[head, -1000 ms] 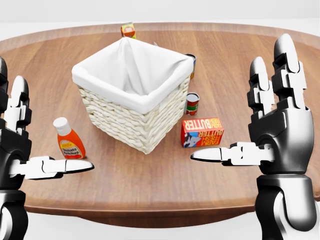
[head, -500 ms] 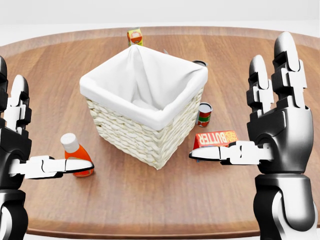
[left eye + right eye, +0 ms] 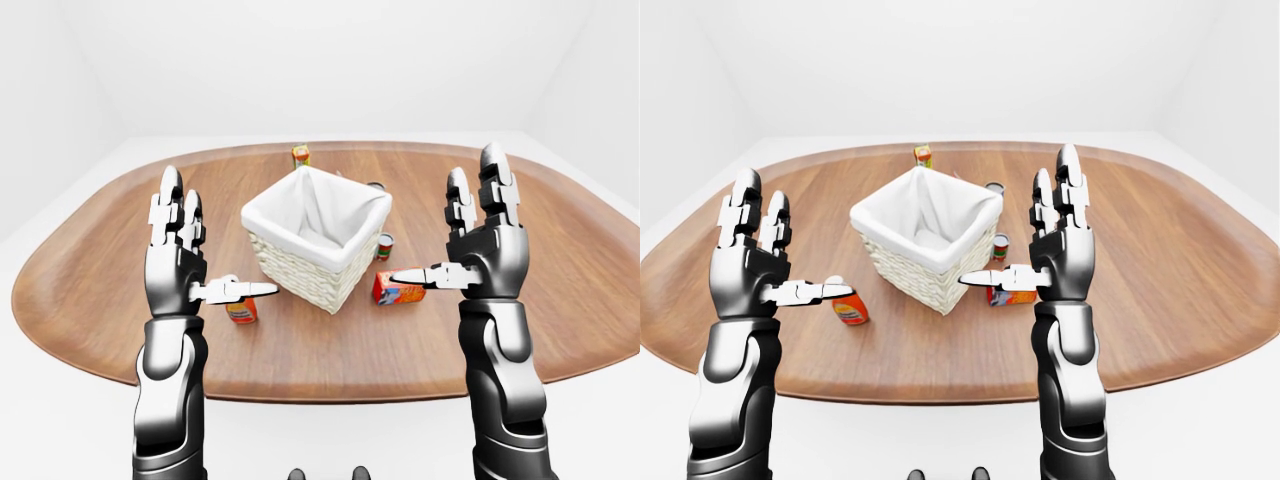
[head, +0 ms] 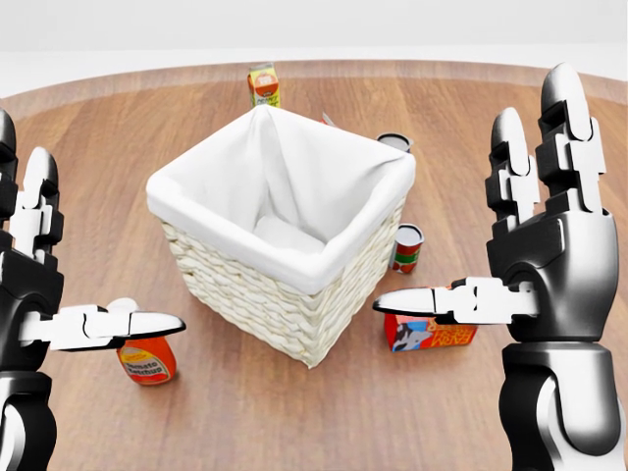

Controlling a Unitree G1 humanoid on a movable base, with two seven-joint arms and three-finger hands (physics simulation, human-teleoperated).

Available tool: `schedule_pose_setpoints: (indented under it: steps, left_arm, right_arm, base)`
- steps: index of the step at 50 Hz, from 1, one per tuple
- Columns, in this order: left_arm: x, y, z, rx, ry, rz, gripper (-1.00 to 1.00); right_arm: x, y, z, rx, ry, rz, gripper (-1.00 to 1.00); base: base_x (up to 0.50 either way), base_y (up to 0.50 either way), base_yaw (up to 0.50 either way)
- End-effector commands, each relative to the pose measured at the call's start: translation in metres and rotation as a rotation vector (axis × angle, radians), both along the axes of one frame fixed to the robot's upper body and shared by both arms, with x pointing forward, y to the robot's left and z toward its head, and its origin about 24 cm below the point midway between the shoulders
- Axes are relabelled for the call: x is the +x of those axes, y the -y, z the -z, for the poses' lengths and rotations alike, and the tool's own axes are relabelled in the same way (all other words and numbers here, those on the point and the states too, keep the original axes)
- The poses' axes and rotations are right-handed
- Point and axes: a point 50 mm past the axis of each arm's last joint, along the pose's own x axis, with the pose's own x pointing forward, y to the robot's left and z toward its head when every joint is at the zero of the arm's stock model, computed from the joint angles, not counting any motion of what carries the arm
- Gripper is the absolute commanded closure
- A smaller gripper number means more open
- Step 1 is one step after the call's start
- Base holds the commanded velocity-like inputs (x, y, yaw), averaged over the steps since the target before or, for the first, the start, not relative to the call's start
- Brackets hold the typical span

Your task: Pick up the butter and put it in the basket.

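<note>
We see the butter [image 4: 432, 332] lying on the counter [image 4: 549, 108] just right of the basket [image 4: 285, 245], long axis across the head view, well beyond the right robot hand [image 4: 535, 255]; both it and the left robot hand [image 4: 44, 285] are released and empty.

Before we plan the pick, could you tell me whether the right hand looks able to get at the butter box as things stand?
Not yet. The right hand is open and held well short of the butter box, which lies clear of the basket and the small can, with nothing between hand and box.
</note>
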Motion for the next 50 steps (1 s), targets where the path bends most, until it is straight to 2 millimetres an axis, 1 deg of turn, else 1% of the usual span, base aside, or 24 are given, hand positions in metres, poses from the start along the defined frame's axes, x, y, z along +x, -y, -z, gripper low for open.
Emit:
schedule_pose_setpoints:
  steps: [1, 40, 50]
  left_arm:
    - [0.0014, -0.0011, -0.0002, 0.001, -0.001, 0.000, -1.00]
    - [0.0018, -0.0006, 0.0012, 0.000, -0.007, 0.000, -1.00]
    - [0.0018, 0.0002, 0.0019, -0.001, -0.010, 0.001, -1.00]
  right_arm:
    - [-0.0004, 0.0001, -0.0004, 0.001, 0.002, -0.001, -1.00]
    - [-0.0006, -0.0003, 0.0005, -0.001, -0.001, -0.002, -1.00]
    - [-0.0008, -0.0017, 0.0033, -0.016, -0.011, -0.013, -1.00]
  base:
    - [0.18, 0.00, 0.00]
    - [0.18, 0.00, 0.00]
    - [0.15, 0.00, 0.00]
